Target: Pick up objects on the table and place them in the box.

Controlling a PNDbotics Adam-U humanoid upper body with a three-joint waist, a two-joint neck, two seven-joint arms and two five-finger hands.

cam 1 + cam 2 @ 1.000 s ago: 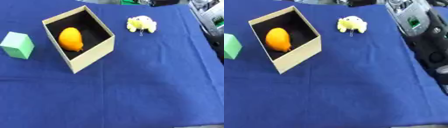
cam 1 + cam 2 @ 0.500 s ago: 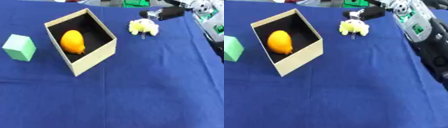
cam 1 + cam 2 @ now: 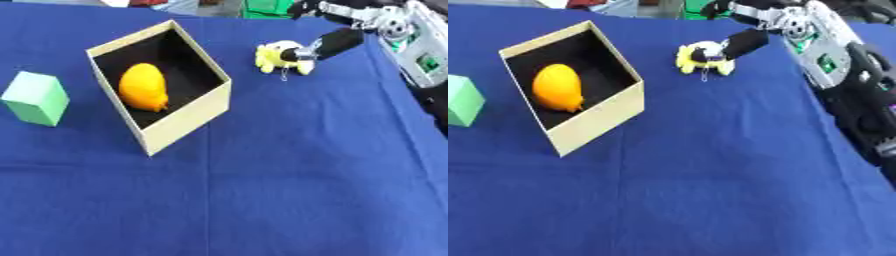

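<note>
An open cardboard box (image 3: 187,119) with a dark inside stands left of centre on the blue cloth, and an orange fruit (image 3: 143,86) lies in it. A green block (image 3: 37,98) sits on the cloth left of the box. A small yellow toy (image 3: 696,56) lies to the box's upper right. My right hand (image 3: 785,20) hovers over the toy from the upper right. It is open: one black finger (image 3: 745,42) hovers above the toy and the others stretch past its far side. My left hand shows in no view.
My right forearm (image 3: 846,85) runs down the right edge of the view. Green and red items (image 3: 267,7) stand past the table's far edge. The blue cloth (image 3: 262,190) stretches flat across the near half.
My right hand has come in from the upper right and reached down toward the yellow toy, which a finger is now above. The box, fruit and green block have not moved.
</note>
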